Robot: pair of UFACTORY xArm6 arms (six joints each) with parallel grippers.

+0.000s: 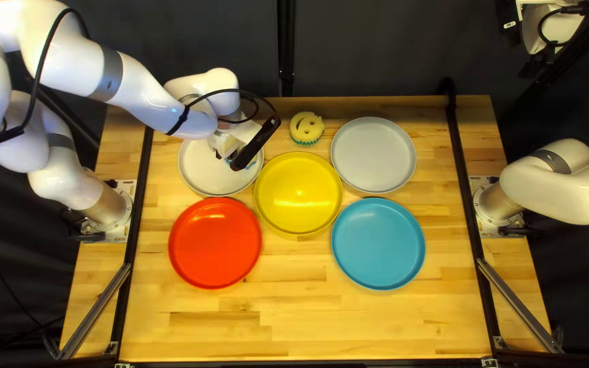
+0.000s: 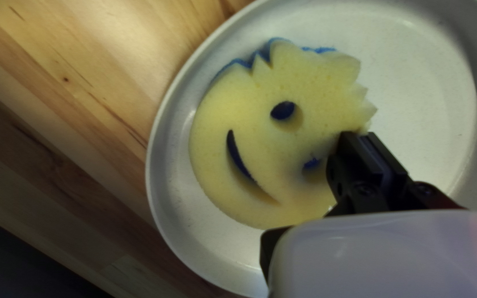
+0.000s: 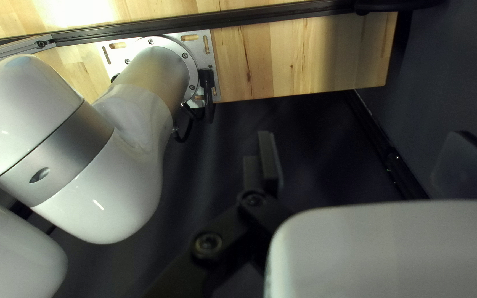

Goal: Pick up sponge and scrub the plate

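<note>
At the left of the top left view, the left arm reaches over a white plate (image 1: 195,178), beyond a red plate (image 1: 215,242). On the white plate lies a yellow smiling-face sponge (image 2: 316,83) with a blue underside, its jagged edge pinched by the left gripper (image 2: 368,138). It looks light, thick and springy: firm pressure should squash it without harm, though a thin hold near the eye hole could let it fold or twist while scrubbing. A deeper grip across the solid middle, clear of the cut-outs, should hold it flatter. The plate looks rigid and smooth, so it may slide under the rubbing. Further right are a yellow plate (image 1: 298,193), a second face-shaped sponge (image 1: 306,127) with a green underside, a gray plate (image 1: 373,155) and a blue plate (image 1: 378,243). At far right, the right gripper (image 3: 366,143) is spread, holding nothing.
</note>
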